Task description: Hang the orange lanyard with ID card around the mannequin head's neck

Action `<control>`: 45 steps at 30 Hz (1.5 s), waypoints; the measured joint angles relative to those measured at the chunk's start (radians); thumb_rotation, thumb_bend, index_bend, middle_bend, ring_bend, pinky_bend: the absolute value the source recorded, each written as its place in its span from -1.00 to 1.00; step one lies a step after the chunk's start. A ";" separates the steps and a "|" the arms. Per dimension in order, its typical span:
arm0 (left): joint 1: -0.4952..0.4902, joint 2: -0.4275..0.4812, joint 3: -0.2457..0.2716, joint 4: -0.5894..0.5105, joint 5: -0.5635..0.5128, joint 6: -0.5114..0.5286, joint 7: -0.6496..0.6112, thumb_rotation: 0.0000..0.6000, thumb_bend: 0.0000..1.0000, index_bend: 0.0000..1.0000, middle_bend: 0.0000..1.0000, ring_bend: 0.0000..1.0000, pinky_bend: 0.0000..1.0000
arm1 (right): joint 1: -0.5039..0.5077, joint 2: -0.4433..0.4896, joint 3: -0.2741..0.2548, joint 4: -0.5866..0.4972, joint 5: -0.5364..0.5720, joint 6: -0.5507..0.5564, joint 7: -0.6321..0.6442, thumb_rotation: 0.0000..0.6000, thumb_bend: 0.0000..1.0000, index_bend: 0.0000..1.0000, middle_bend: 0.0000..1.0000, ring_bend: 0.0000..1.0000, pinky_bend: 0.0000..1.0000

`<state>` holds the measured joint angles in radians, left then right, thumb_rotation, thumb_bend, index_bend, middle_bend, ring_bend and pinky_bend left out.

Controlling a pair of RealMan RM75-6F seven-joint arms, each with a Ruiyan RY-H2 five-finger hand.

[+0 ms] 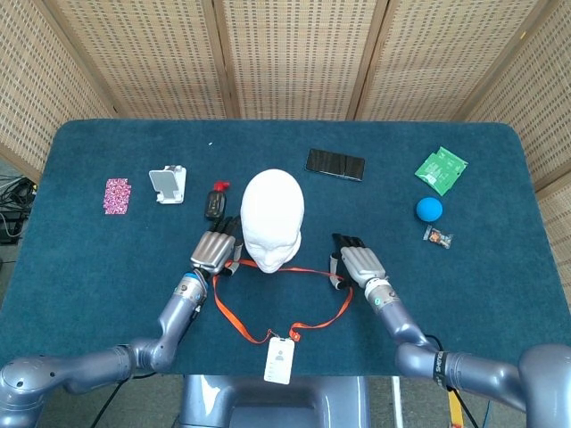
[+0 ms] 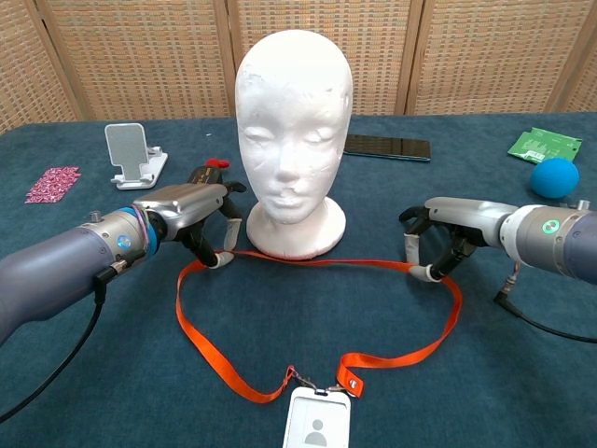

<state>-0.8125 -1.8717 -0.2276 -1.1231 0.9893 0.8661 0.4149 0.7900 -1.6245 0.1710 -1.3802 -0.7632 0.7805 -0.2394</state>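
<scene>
The white mannequin head [image 2: 294,112] stands upright at mid-table. In front of its base the orange lanyard [image 2: 317,262] lies in a loop, and its ID card [image 2: 315,425] rests by the near edge. My left hand [image 2: 191,210] sits just left of the base, fingers curled down and pinching the strap's left bend. My right hand [image 2: 448,233] pinches the strap's right bend with curled fingertips. The strand between the two hands runs straight along the front of the base. The head view shows the same: mannequin head [image 1: 272,214], lanyard [image 1: 241,316], left hand [image 1: 214,250], right hand [image 1: 357,261].
A black phone [image 1: 335,164] lies behind the head. To the left are a white phone stand [image 1: 168,185], a pink patterned card [image 1: 117,195] and a small black-and-red object [image 1: 215,202]. On the right lie a green board [image 1: 441,169], a blue ball [image 1: 429,209] and a small wrapped sweet [image 1: 438,236].
</scene>
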 measured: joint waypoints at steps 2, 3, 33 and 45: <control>0.002 0.002 0.003 -0.003 0.003 0.005 0.000 1.00 -0.20 0.42 -1.00 -1.00 -1.00 | 0.000 0.002 -0.001 -0.004 -0.002 0.002 -0.001 1.00 0.25 0.42 -0.99 -1.00 -1.00; 0.003 0.003 0.005 -0.005 0.006 0.008 0.000 1.00 -0.20 0.43 -1.00 -1.00 -1.00 | -0.001 0.003 -0.002 -0.007 -0.003 0.004 -0.002 1.00 0.25 0.42 -0.99 -1.00 -1.00; 0.136 0.143 0.162 -0.178 0.334 0.223 -0.132 1.00 -0.18 0.45 -1.00 -1.00 -1.00 | -0.002 0.148 -0.086 -0.249 -0.161 0.014 -0.072 1.00 0.25 0.45 -0.97 -1.00 -1.00; 0.161 0.184 0.217 -0.209 0.513 0.314 -0.176 1.00 -0.19 0.45 -1.00 -1.00 -1.00 | 0.001 0.240 -0.124 -0.318 -0.354 -0.066 0.012 1.00 0.25 0.47 -0.95 -1.00 -1.00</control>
<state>-0.6518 -1.6875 -0.0107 -1.3318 1.5024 1.1806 0.2389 0.7913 -1.3845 0.0469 -1.6985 -1.1169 0.7145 -0.2271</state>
